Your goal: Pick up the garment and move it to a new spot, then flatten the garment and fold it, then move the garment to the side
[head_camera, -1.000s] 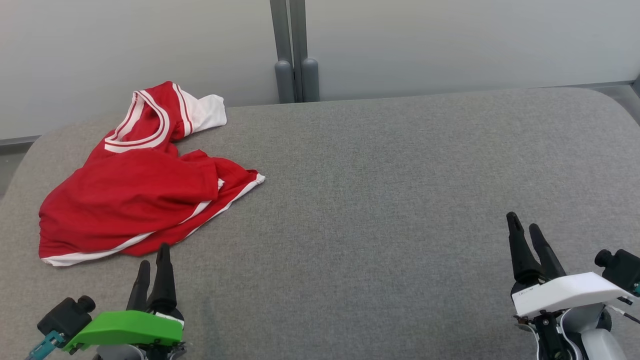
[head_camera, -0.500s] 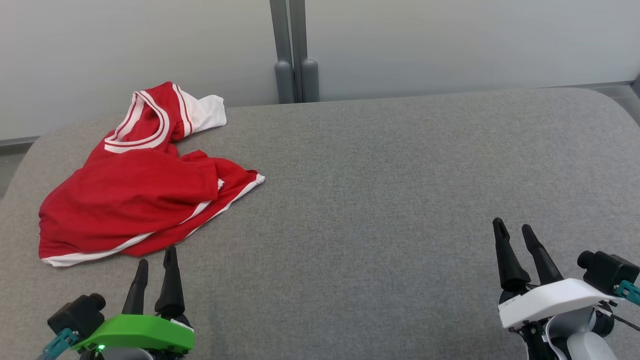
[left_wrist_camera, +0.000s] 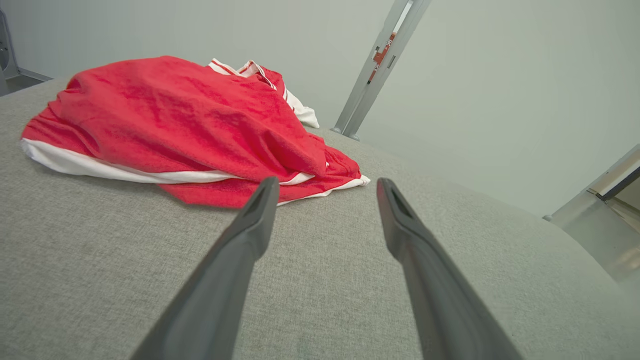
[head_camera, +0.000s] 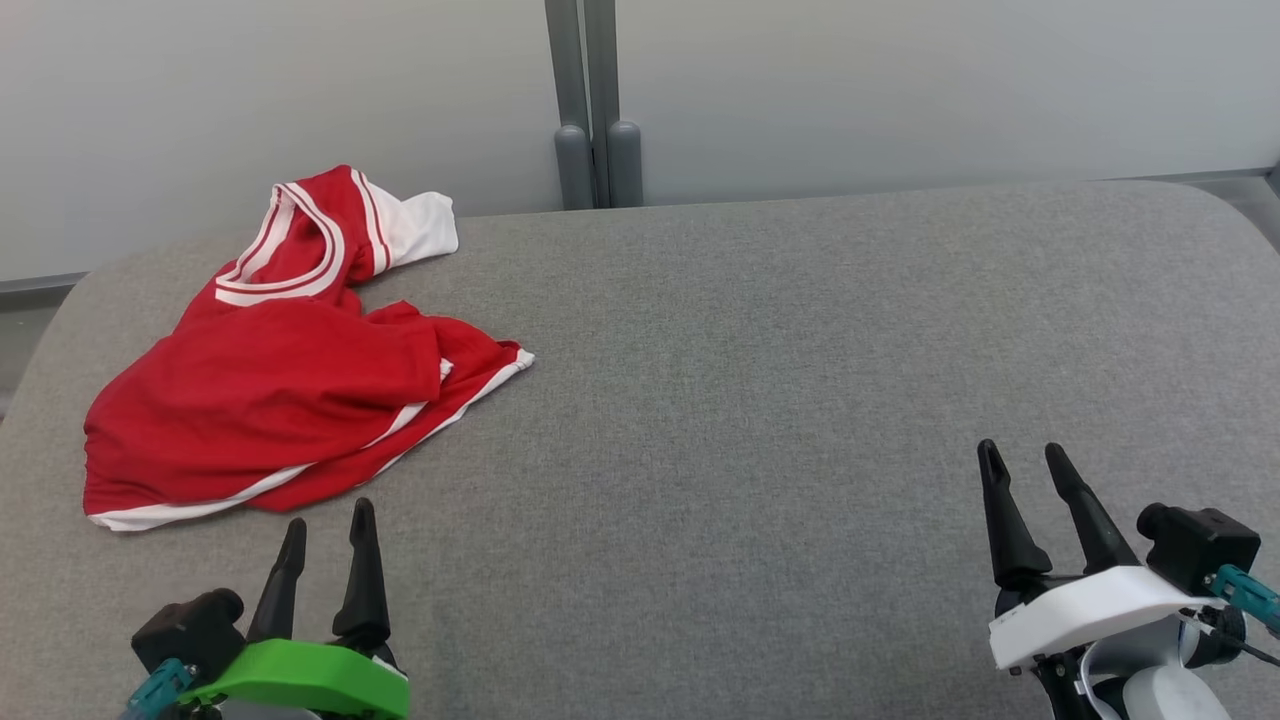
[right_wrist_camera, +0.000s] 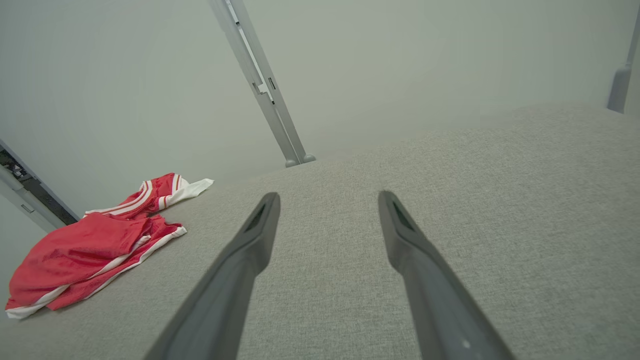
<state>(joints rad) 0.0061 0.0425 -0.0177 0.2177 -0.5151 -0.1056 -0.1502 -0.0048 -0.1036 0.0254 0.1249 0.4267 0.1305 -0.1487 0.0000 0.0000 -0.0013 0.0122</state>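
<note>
Red garment (head_camera: 270, 400) — seemingly a jersey — lies crumpled; left fingers (head_camera: 363, 575) spread nearby.

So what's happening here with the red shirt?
A two-armed robot looks about to start on a crumpled red sports shirt with white trim, which lies at the far left of a grey fabric-covered table. The left claw hangs open just short of the shirt's near hem; the right claw is open too, far off on the right. Nothing is picked up yet.
</note>
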